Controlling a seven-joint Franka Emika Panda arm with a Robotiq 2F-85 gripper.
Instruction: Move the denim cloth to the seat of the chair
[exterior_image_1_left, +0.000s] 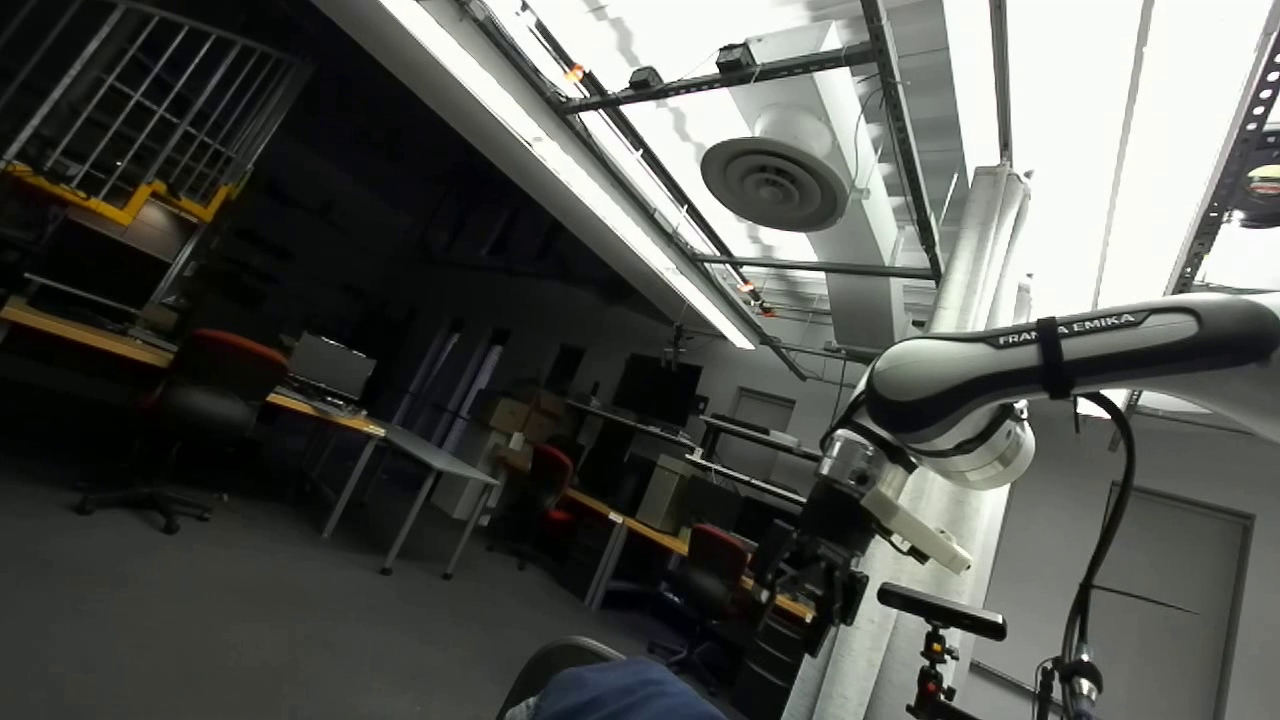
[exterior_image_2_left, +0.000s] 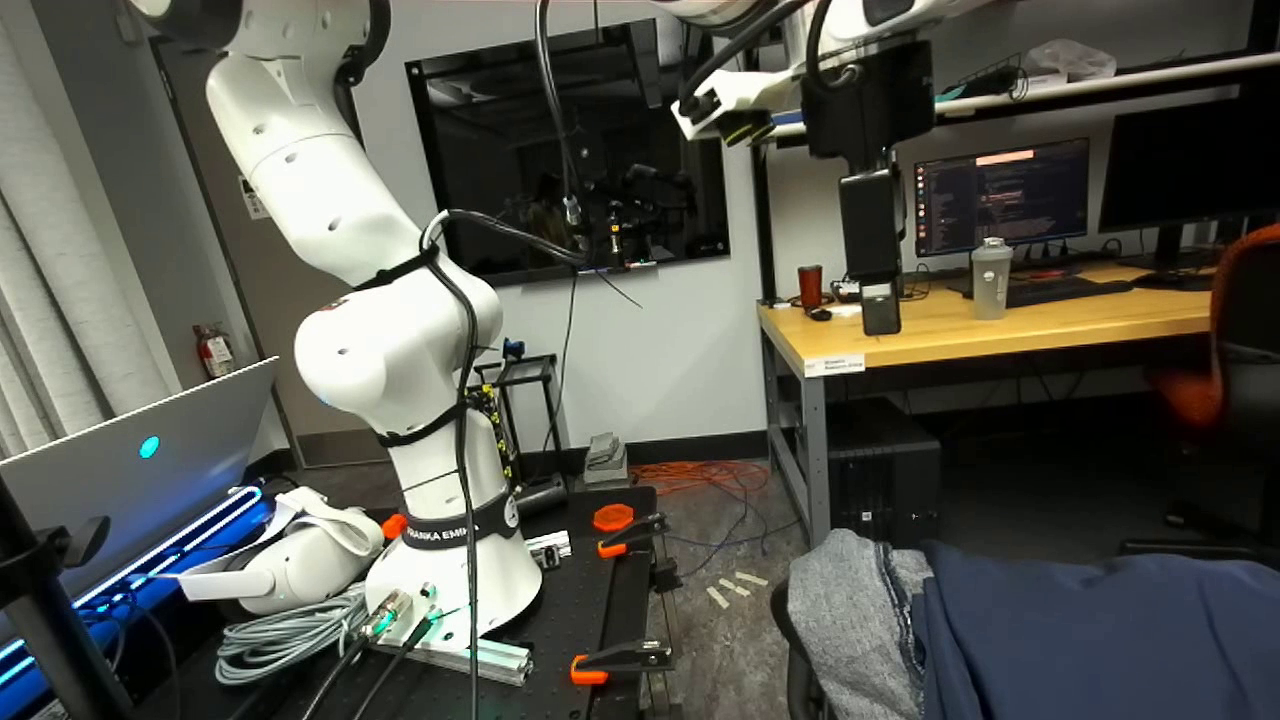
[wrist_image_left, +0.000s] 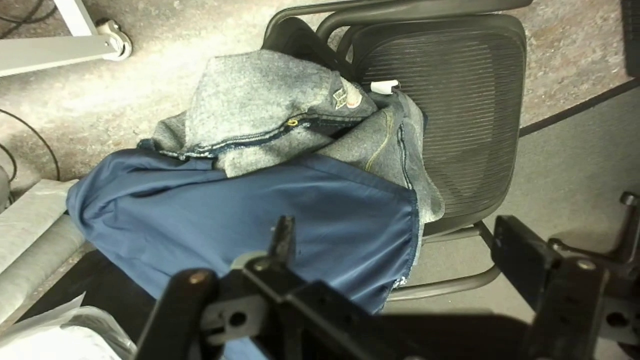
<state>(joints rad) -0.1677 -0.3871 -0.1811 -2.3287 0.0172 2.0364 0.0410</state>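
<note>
Here's the tool (wrist_image_left: 395, 225), hanging well clear of everything, its jaws spread wide with nothing between them. And there's the target in the wrist view: the denim cloth (wrist_image_left: 260, 95), slung in loose folds over what looks like the chair back (wrist_image_left: 300, 42), one corner lapping onto the edge of the mesh seat (wrist_image_left: 470, 125). Navy fabric (wrist_image_left: 280, 205) sweeps across its lower part; same piece turned over or a second one? Can't tell!

So how does it play? Soft and limp, I'd say, nothing to break, with a fair bit of weight in those layers and some stiffness along the seams. The grey face looks fuzzy and should give good bite; the navy looks smoother and could slip. Pinch it flat and the jaws may just skate. Better to go for the raised, dark-edged seam (wrist_image_left: 250, 140) across the grey face, jaws straddling it, biting deep enough to catch more than one layer. Then lift high: the hanging part is likely to drag over the chair back and could snag on the chair arm (wrist_image_left: 440, 288).
</note>
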